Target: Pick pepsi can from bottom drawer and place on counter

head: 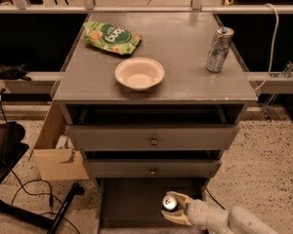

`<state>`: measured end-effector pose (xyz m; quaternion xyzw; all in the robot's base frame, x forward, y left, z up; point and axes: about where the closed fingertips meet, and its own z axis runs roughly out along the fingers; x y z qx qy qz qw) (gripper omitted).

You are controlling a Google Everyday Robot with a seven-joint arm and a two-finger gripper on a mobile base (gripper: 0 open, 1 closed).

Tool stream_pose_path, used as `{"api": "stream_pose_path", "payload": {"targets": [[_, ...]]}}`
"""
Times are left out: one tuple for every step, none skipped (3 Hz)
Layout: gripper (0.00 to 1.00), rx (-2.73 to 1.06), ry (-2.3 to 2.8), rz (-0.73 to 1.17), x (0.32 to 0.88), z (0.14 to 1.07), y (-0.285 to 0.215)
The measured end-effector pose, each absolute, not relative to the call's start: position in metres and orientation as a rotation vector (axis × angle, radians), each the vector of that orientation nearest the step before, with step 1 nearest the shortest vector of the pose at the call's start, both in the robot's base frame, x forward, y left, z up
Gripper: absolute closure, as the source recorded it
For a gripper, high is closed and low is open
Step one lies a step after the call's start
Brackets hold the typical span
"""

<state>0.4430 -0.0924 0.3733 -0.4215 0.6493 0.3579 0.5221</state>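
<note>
One gripper point(169, 208) | above bottom drawer point(129, 204), fingers clamped around pepsi can point(169, 202) | can's silver top faces up | counter point(185, 57) lies straight above the drawer

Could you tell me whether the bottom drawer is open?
Open: the bottom drawer shows its floor, with the gripper holding the pepsi can above it.

White lettering on green snack bag point(112, 37) behind the white bowl point(139, 73) on the bench point(185, 84), too unclear to read, no legible wording on silver can point(219, 49) right of the bowl, hand point(170, 207) clasping pepsi can point(169, 202) above bottom drawer point(132, 204) below the bowl, label hidden.
</note>
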Motion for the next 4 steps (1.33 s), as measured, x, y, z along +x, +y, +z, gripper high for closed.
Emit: {"api": "stream_pose_path", "payload": {"targets": [[1.00,-0.990,1.558,0.849,0.413,0.454,-0.129],[1.00,-0.990,1.583,0.833,0.404,0.533,-0.135],[1.00,-1.025,1.632,0.757,0.424,0.629,-0.136],[1.00,-1.051,1.625,0.730,0.424,0.634,-0.136]]}}
